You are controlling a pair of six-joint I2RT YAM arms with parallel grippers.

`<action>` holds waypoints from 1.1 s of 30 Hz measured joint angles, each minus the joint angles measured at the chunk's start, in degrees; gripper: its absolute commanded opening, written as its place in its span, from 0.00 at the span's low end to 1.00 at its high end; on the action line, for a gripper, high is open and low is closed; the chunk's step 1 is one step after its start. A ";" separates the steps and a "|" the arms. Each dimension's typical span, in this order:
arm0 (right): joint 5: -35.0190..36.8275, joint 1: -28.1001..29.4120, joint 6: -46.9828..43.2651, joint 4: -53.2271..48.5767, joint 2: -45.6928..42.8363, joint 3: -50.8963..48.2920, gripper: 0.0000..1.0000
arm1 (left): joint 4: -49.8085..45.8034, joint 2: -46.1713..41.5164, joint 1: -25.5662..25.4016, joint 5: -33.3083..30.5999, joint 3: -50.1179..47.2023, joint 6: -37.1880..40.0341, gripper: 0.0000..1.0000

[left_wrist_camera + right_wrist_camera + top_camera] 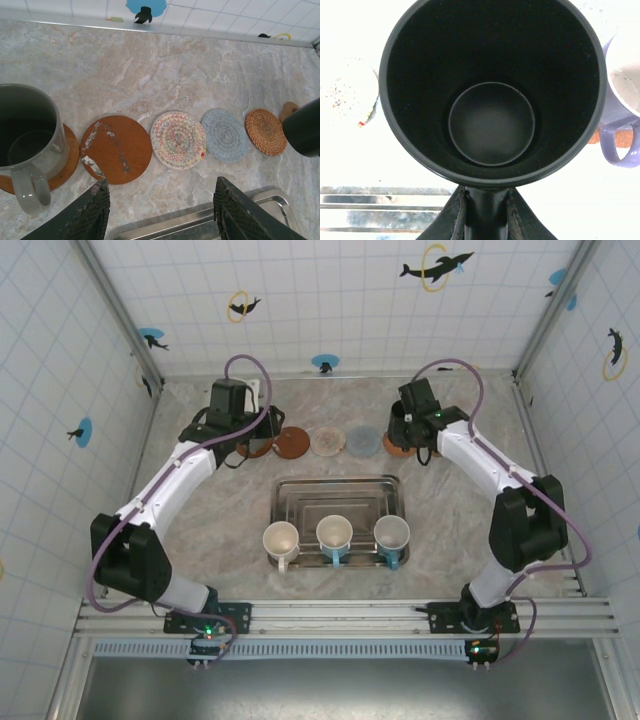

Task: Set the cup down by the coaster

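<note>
a: while the right end effector (485,199) clamps the black cup (492,90) by its handle, where is that cup?
b: over the counter's (150,65) right half, just beside the rattan coaster (266,131) and a lilac mug (624,95). left end effector (161,200) hangs open by the tray (200,220).

Walls (330,300): white tile w/ blue grid lines, dolphin stickers (437,267) scattered. Worktop (235,515) beige-grey marble look, evenly lit. Alu rail (340,615) across near edge.

The black cup (492,90), upright and empty, is just beside the woven brown coaster (266,131).
</note>
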 measured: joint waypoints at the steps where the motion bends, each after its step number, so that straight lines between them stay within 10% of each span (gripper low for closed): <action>1: -0.20 -0.20 -0.28 -0.02 0.26 0.17 0.00 | 0.07 0.15 0.00 0.02 0.00 0.00 0.56; 33: -2.93 -3.41 -4.72 7.82 6.84 0.50 0.00 | 0.22 2.73 0.00 0.04 1.22 -0.02 0.55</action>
